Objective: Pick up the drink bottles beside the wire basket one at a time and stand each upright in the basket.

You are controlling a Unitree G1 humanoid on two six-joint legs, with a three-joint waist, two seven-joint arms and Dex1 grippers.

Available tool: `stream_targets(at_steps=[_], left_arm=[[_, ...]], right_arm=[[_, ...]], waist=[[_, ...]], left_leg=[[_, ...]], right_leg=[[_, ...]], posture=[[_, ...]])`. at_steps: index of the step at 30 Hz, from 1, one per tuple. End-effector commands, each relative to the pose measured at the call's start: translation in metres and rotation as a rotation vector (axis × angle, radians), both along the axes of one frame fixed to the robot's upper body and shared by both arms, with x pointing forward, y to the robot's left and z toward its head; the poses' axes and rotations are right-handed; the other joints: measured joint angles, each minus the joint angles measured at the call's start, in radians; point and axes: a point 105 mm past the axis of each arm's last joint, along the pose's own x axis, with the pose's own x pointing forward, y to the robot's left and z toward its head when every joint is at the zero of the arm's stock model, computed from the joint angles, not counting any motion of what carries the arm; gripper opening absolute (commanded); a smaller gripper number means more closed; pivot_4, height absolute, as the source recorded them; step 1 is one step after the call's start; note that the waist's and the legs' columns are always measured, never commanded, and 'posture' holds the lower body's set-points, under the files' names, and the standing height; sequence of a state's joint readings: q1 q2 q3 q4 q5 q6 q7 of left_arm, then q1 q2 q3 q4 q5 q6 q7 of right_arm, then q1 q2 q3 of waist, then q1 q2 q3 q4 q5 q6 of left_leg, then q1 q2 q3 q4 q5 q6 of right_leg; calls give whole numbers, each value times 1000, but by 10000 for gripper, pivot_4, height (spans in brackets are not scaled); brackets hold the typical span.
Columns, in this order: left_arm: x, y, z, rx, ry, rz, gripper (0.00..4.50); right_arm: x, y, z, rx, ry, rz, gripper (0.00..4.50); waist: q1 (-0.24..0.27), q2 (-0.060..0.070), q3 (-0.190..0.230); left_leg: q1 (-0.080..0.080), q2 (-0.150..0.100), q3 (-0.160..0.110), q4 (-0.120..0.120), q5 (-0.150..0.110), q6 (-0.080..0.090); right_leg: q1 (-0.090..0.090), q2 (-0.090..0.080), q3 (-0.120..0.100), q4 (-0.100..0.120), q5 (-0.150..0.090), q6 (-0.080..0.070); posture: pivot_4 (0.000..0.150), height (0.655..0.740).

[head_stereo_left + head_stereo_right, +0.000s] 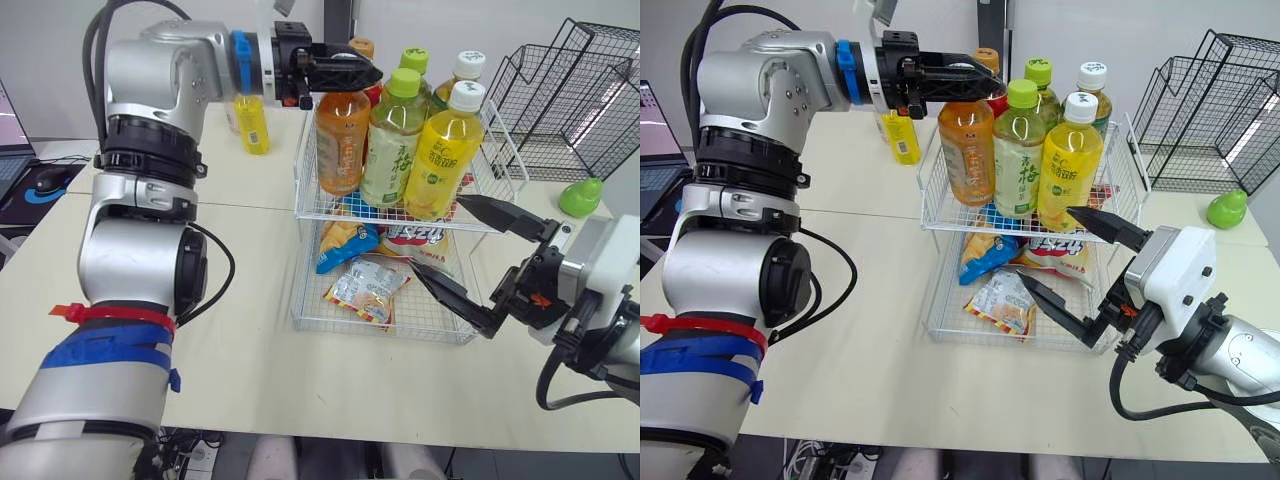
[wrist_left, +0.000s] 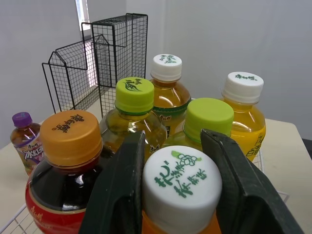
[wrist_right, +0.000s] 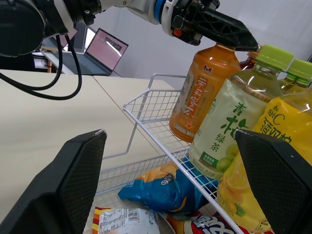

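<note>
On the table (image 1: 250, 340) at left, a yellow bottle (image 1: 252, 124) stands upright just beside the basket (image 1: 303, 180), behind the left arm. The left gripper (image 1: 362, 73) reaches over the basket's upper tier. Its fingers (image 2: 122, 195) clamp the white cap of the orange bottle (image 1: 341, 140), which stands upright at that tier's front left corner. Five more bottles (image 1: 394, 150) stand upright alongside it. Snack packets (image 1: 368, 288) lie in the lower tier. The right gripper (image 1: 440, 235) hangs at the basket's front right, jaws wide apart, holding nothing. A black rack (image 1: 570, 100) stands at far right.
</note>
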State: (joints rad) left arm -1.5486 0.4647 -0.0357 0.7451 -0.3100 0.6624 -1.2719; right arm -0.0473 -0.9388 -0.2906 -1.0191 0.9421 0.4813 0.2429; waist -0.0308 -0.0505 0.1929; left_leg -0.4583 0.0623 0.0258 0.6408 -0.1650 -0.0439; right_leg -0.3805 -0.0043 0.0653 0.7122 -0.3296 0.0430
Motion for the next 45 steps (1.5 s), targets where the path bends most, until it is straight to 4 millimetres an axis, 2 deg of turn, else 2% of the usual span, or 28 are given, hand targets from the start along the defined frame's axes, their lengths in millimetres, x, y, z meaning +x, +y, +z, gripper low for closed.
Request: stream_targets(at_steps=[1,4,12,14,19,22,26,30,35,39,42,45], left_arm=[[-11,-5,17,-13,-61,-52,13950],[-7,-1,14,-15,-49,-35,13950],[-14,11,16,9,-75,-76,39798],[-16,16,19,15,-83,-83,44714],[-21,27,26,33,-121,-72,44714],[-27,37,36,29,-148,-49,44714],[-33,54,44,22,-188,1,44714],[-28,71,32,46,-210,92,44714],[-19,102,24,1,-255,271,44714],[-10,138,18,-30,-278,453,44714],[2,174,10,-52,-297,638,44714],[12,209,-8,-43,-318,801,44714]], right_arm=[[-5,2,3,-6,-33,4,45000],[-4,0,2,-15,-33,-9,45000],[-3,-3,0,-28,-32,-12,45000],[-4,-3,0,-30,-32,-12,45000],[-5,-3,0,-29,-36,-12,45000],[-5,-7,2,-27,-36,-25,45000],[-1,-31,9,-39,-13,-87,45000],[-2,-54,20,-82,16,-111,45000],[5,-102,46,-121,-24,-244,45000],[15,-146,55,-99,-55,-387,45000],[27,-180,55,-74,-91,-500,45000],[40,-206,47,-47,-109,-595,45000]], waist=[[0,0,0],[0,0,0],[-2,0,0],[-2,0,0],[-1,0,0],[-1,0,0],[-1,0,0],[0,1,0],[-1,1,-1],[-1,1,-1],[-1,1,-1],[-1,2,-1]], left_leg=[[0,0,0,0,0,0],[0,0,0,0,0,0],[1,0,0,1,0,0],[1,0,0,0,0,0],[1,0,0,1,0,0],[0,0,0,1,0,0],[1,1,0,1,0,0],[3,1,0,1,0,0],[8,1,-1,2,0,0],[7,1,0,3,0,0],[7,0,0,2,0,0],[8,1,0,2,0,0]], right_leg=[[0,0,0,0,0,0],[0,0,0,0,0,0],[0,0,0,1,0,0],[0,1,0,1,0,0],[0,1,0,1,0,0],[0,1,0,1,0,0],[0,1,0,1,0,0],[3,0,0,1,0,0],[8,0,-1,1,0,0],[7,0,0,1,0,0],[7,0,0,1,0,0],[7,0,0,1,0,1]], posture=[[1500,7207],[1500,7207],[1500,7207],[1500,7207],[1500,7207],[1500,7207],[1500,7207],[1500,7207],[1500,7207],[1500,7207],[1500,7207],[1500,7207]])
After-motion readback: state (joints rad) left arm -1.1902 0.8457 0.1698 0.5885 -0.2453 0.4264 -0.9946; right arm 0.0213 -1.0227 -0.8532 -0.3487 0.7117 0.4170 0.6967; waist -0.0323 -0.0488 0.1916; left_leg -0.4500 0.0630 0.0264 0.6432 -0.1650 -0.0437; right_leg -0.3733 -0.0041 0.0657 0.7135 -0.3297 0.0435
